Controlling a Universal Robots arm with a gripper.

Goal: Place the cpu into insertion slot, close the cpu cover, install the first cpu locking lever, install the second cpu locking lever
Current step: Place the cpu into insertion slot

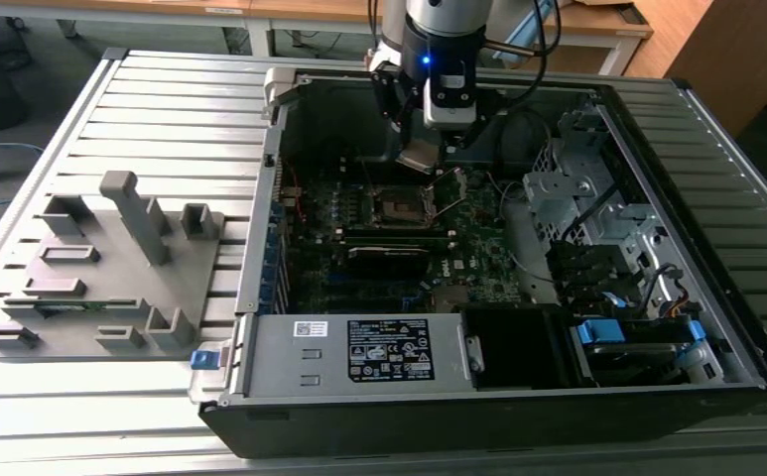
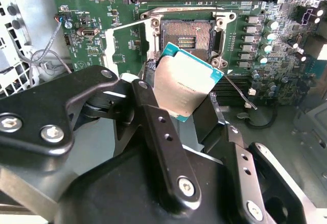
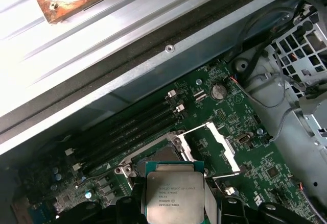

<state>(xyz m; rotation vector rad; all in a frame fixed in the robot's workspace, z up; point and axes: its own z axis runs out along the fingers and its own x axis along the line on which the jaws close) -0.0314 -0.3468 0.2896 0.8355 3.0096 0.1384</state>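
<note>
Nearest, a white sticker (image 1: 390,350) on the case carries print I can't make out. Beyond it the insertion slot (image 2: 186,35) lies bare, with the cpu cover (image 3: 220,141) swung open. Step 1 of 4, I'd judge: the gripper (image 2: 183,99) pinches the cpu (image 2: 188,78), tilted above the slot. Seating wants it level and square.

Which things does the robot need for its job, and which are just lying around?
For the job:
gripper, shut on the cpu
insertion slot
cpu cover, open

Just lying about:
memory slots
grey tray
power supply box
</note>
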